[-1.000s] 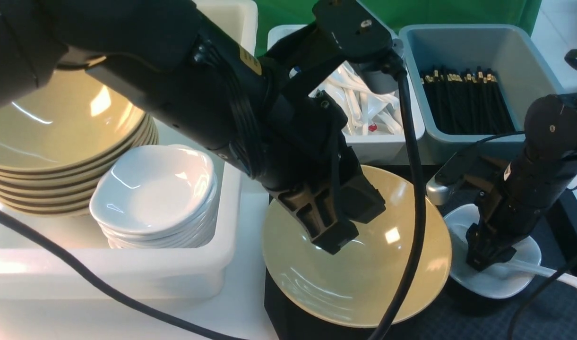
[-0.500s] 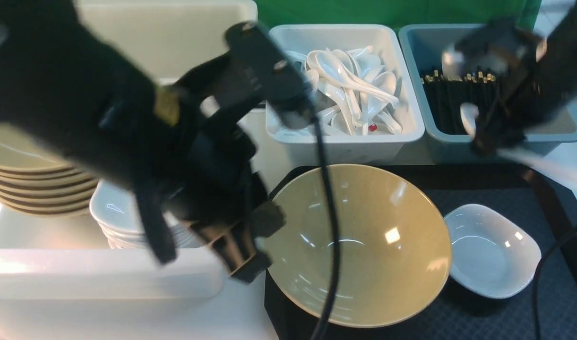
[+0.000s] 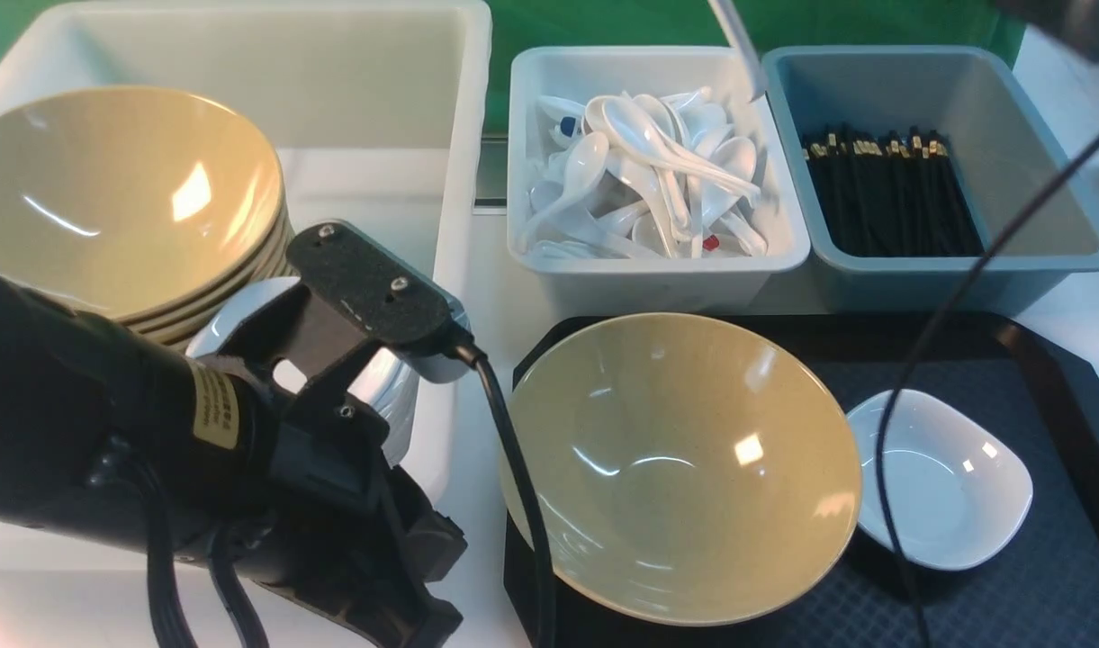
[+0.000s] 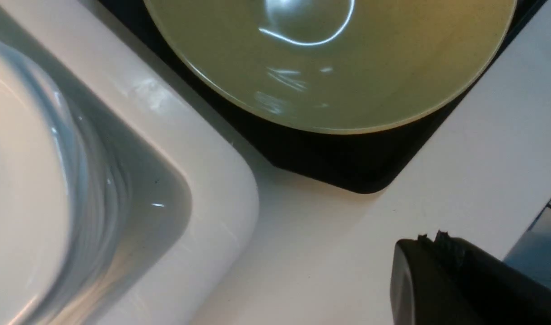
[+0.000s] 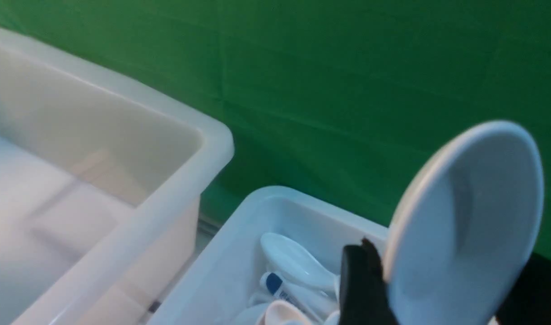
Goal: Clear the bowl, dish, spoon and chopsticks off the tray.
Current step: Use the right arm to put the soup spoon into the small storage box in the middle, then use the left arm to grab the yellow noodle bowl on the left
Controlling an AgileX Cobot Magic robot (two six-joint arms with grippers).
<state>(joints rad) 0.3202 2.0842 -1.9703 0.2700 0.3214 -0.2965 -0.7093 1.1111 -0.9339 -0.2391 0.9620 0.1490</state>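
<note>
The olive-yellow bowl (image 3: 680, 468) sits on the black tray (image 3: 1044, 585), and the small white dish (image 3: 941, 477) lies empty beside it on the right. My right gripper (image 5: 442, 275) is shut on the white spoon (image 5: 474, 203), held high over the white spoon tub (image 3: 657, 261). In the front view only the spoon's handle (image 3: 738, 49) shows at the top edge. My left gripper (image 4: 431, 235) is shut and empty, well above the table near the tray's left front corner. No chopsticks lie on the tray.
A big white tub (image 3: 450, 297) on the left holds stacked yellow bowls (image 3: 126, 207) and white dishes (image 3: 387, 387). The grey-blue tub (image 3: 1035, 261) holds several black chopstick pairs (image 3: 887, 193). My right arm's cable (image 3: 909, 378) hangs over the tray.
My left arm pulled back from over the bowl to the lower left. My right gripper lifted the spoon out of the dish and carried it up over the spoon tub.
</note>
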